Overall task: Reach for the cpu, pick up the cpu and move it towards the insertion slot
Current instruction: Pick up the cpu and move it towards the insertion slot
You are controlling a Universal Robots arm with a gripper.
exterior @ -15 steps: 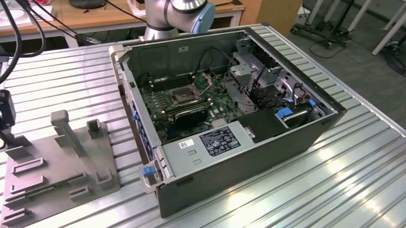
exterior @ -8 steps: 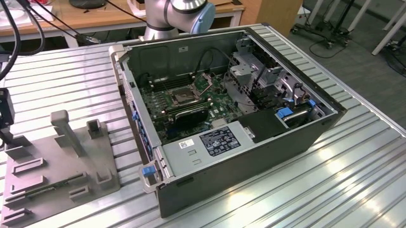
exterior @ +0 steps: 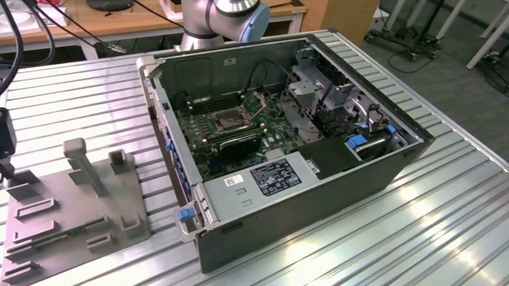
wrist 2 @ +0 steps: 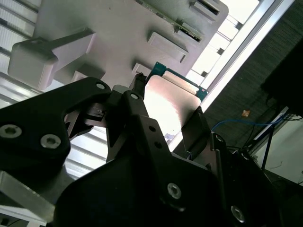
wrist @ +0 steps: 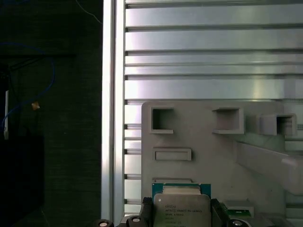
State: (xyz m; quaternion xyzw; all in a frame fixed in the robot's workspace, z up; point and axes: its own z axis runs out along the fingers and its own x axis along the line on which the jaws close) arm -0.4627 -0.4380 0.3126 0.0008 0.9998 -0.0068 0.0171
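1. The gripper [wrist 2: 168,106] is about half open on the cpu [wrist 2: 173,101], one black finger [wrist 2: 142,116] against each of two opposite edges of the chip.
2. In the first wrist view the gripper [wrist: 182,213] holds the cpu [wrist: 182,208] with its pale metal face showing. A strip of green board edge shows along the side away from the gripper body.
3. The cpu is at the grey fixture plate [wrist: 203,156], near the plate's edge and just beside a shallow rectangular pocket [wrist: 172,154]. Whether it rests on the plate or sits slightly above it, I cannot tell from these angles.
4. In the exterior view the fixture plate [exterior: 68,202] lies on the slatted metal table [exterior: 445,226] at about 8 o'clock from the open computer case [exterior: 318,202]. The two sit just beside each other.
5. A tall upright block [exterior: 80,164] stands toward the 12 o'clock end of the plate.
6. The insertion slot [exterior: 225,122] is a dark square with a shiny frame on the green motherboard [exterior: 270,128]. It sits toward 10 o'clock from the middle of the case, well apart from the plate.
7. A grey metal box with a white label [exterior: 263,179] fills the case at 6 o'clock from the slot.
8. The arm's base [exterior: 219,15] rises at 12 o'clock, behind the case.
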